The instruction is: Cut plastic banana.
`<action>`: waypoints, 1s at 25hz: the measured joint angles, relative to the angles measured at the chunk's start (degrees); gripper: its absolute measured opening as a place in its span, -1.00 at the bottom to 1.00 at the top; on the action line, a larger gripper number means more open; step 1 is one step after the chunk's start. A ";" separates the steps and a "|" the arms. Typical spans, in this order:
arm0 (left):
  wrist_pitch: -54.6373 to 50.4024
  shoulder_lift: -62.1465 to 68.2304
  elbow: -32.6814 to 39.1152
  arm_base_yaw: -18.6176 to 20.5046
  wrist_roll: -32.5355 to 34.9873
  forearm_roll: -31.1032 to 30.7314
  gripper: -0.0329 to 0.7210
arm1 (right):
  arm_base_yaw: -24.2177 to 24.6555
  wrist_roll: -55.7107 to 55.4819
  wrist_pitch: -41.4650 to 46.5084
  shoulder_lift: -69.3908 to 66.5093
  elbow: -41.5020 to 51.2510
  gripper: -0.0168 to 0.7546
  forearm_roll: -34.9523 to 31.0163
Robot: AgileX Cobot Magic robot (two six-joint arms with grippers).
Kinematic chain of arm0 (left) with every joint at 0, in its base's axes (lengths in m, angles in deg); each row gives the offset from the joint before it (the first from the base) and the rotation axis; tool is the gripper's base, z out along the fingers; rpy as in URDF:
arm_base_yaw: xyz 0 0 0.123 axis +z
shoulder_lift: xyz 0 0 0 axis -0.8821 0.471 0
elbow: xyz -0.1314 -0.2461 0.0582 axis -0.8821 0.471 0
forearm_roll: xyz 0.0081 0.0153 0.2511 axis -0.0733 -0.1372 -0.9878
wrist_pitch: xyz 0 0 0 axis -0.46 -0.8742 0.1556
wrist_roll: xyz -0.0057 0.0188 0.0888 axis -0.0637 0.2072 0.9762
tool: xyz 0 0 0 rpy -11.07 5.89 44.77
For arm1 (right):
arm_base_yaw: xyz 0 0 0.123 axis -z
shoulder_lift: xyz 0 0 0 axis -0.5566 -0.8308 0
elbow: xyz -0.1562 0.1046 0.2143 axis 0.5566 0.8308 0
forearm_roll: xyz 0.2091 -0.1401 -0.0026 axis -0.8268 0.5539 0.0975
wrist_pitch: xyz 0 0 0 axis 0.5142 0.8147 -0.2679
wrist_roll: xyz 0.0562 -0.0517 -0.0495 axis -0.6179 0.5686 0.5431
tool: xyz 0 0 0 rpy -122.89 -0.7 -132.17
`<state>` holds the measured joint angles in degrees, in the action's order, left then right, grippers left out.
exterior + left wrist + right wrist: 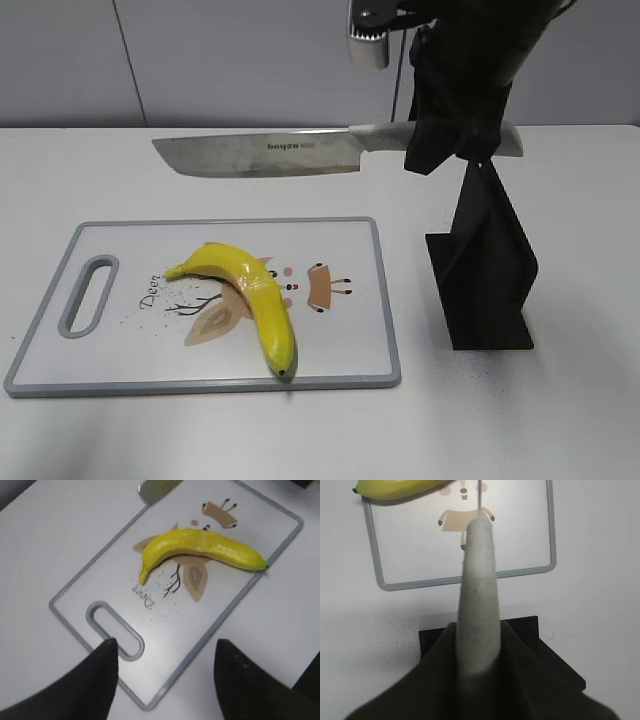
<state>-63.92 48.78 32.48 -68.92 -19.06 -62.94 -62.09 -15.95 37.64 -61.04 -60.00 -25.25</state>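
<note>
The yellow plastic banana [245, 296] lies curved on a white cutting board [120, 360], dark tip toward the front edge. It also shows in the left wrist view [200, 547] and at the top of the right wrist view [400, 489]. My right gripper [450, 135] is shut on the grey handle [477, 595] of a large steel knife [265, 153], held level in the air with its blade over the board. My left gripper [162, 652] is open and empty above the board's handle slot [115, 630]; it is out of the exterior view.
A black knife stand [485, 265] rises on the white table right of the board; its base shows in the right wrist view [522, 630]. The board has a grey rim and a printed deer drawing [320, 287].
</note>
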 joint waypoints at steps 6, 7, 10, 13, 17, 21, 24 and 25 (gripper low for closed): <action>-2.14 14.06 -11.58 -6.80 8.07 1.26 0.64 | 0.00 8.64 -0.04 -2.19 -0.05 -0.55 -1.52; -2.72 16.35 -13.61 -8.14 8.52 1.26 0.64 | 0.00 10.13 -0.04 -2.45 -0.05 -0.55 -2.39; -3.81 22.38 -18.52 -11.73 9.74 0.63 0.64 | 0.00 14.59 0.01 -2.80 -0.14 -0.55 -4.96; -4.14 27.70 -21.76 -14.09 10.03 -1.00 0.64 | 0.00 15.97 -0.14 -3.20 -0.45 -0.55 -6.72; -4.34 33.42 -23.44 -14.60 10.18 -3.03 0.64 | 0.00 16.41 -0.27 -4.10 -0.51 -0.55 -7.56; -3.19 36.42 -23.50 -14.60 10.18 -4.36 0.58 | 0.00 16.42 -1.38 -5.23 -0.51 -0.55 -8.31; -1.73 37.63 -23.50 -14.60 10.23 -5.09 0.36 | 0.00 16.53 -2.58 -5.91 -0.51 -0.55 -9.05; -1.37 37.98 -23.50 -14.60 10.23 -5.51 0.25 | 0.00 16.59 -2.82 -6.03 -0.51 -0.55 -9.34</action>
<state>-65.29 86.76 8.99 -83.52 -8.83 -68.44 -62.09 0.64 34.83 -67.07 -60.52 -34.59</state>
